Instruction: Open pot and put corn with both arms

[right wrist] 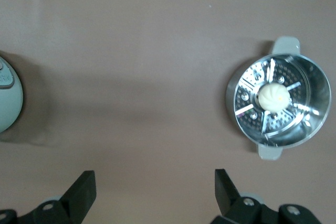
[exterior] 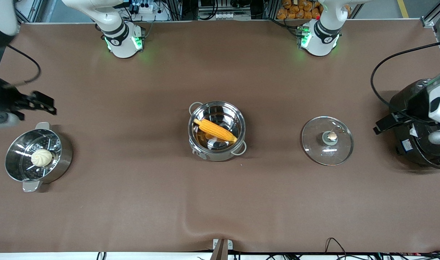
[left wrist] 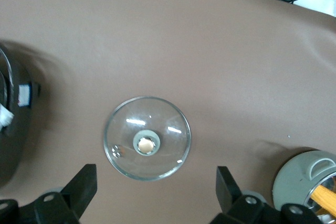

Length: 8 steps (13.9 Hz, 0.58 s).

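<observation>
Two arms hang high, each with jaws apart and holding nothing. Black cooker [exterior: 420,126] stands at the left arm's end of the table, under the left gripper [left wrist: 156,195]. Pot [exterior: 217,130], mid-table, holds the corn [exterior: 215,130] lying slantwise, well apart from both grippers. Glass lid [exterior: 327,140] rests knob-up between pot and cooker. Right gripper [right wrist: 155,195] hovers near the steamer pot [exterior: 35,157] holding a bun [exterior: 42,157]. No writing is legible.

Steamer pot [exterior: 35,159] with white bun [exterior: 42,157] inside; black cooker [exterior: 420,124], perhaps lidded, at table's [exterior: 133,202] edge.
</observation>
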Each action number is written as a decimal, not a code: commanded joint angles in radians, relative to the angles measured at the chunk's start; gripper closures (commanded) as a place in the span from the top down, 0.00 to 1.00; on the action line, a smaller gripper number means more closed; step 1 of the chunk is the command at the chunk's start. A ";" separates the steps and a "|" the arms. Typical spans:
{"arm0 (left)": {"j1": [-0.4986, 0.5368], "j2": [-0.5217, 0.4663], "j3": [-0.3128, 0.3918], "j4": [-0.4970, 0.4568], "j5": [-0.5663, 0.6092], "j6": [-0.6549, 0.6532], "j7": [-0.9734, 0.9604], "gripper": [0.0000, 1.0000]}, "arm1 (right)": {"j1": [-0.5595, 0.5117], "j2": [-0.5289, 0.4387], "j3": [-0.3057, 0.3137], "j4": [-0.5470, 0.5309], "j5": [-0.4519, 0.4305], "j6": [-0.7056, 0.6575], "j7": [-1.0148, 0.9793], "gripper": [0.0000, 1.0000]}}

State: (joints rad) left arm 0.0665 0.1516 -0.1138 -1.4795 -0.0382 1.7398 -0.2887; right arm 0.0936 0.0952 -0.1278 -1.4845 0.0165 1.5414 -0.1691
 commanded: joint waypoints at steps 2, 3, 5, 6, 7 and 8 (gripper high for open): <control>0.052 -0.043 0.005 0.031 0.043 -0.085 0.141 1.00 | -0.051 -0.081 0.023 -0.036 0.022 -0.055 0.104 1.00; 0.052 -0.041 0.005 0.034 0.070 -0.085 0.169 1.00 | -0.051 -0.087 0.025 -0.033 0.022 -0.073 0.126 1.00; 0.029 -0.041 0.005 0.034 0.115 -0.085 0.175 1.00 | -0.049 -0.092 0.039 -0.005 0.022 -0.115 0.192 1.00; -0.011 -0.044 0.026 0.031 0.119 -0.088 0.175 1.00 | -0.049 -0.094 0.045 0.009 0.022 -0.141 0.219 1.00; -0.073 -0.046 0.111 0.033 0.120 -0.104 0.175 1.00 | -0.043 -0.104 0.045 0.009 0.022 -0.147 0.235 1.00; -0.112 -0.046 0.162 0.033 0.109 -0.130 0.178 1.00 | -0.038 -0.121 0.042 0.009 0.022 -0.142 0.235 1.00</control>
State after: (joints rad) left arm 0.0343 0.1131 -0.0482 -1.4510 0.0561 1.6532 -0.1237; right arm 0.0656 0.0120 -0.0993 -1.4739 0.0186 1.4133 0.0327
